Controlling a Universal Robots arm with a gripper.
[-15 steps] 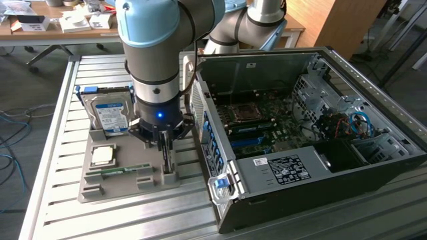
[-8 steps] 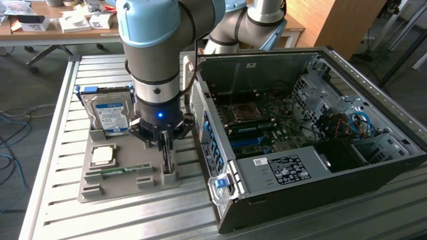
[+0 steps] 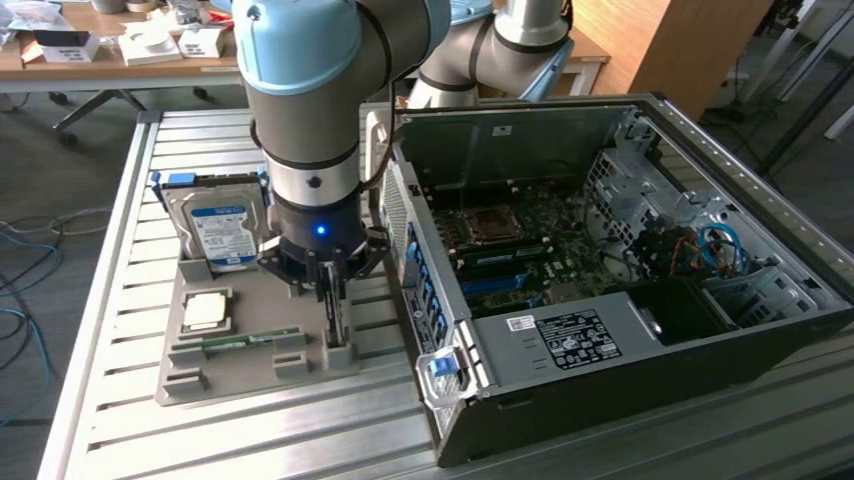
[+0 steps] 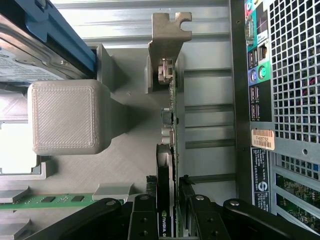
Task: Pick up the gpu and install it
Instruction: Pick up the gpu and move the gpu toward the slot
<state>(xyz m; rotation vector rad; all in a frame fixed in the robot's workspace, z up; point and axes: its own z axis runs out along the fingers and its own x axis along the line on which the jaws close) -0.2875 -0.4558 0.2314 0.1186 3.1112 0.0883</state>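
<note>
A slatted metal table (image 3: 267,430) carries an open PC case (image 3: 534,350) on the exterior view's right, side panel off and motherboard (image 3: 514,245) exposed. The arm (image 3: 314,100) stands straight down over a grey tray (image 3: 200,385) just beside the case on the exterior view's left.

A hard drive (image 3: 220,225) with a blue frame stands upright in the tray's far end, close behind the arm's wrist. The gpu (image 3: 336,325) stands on edge in a slot along the tray side nearest the case, between the case's rear panel and the tray's other parts.

The gripper (image 3: 334,310) is down on the gpu, one finger on each face, closed on the card while it sits in its slot.

The wrist view looks along the gpu (image 4: 170,145) edge-on: its dark block lies against one finger (image 4: 144,220), its bare board side faces the other, and its pale bracket (image 4: 169,32) stands at the end away from the gripper (image 4: 167,220). The case's perforated rear wall (image 4: 290,75) with its ports runs close along one side of the card; a square grey tray post (image 4: 67,117) rises on the other.

A CPU (image 3: 207,310) lies flat in the tray's middle, and a memory strip (image 3: 247,340) lies in a groove nearer the camera, both apart from the gripper.
</note>
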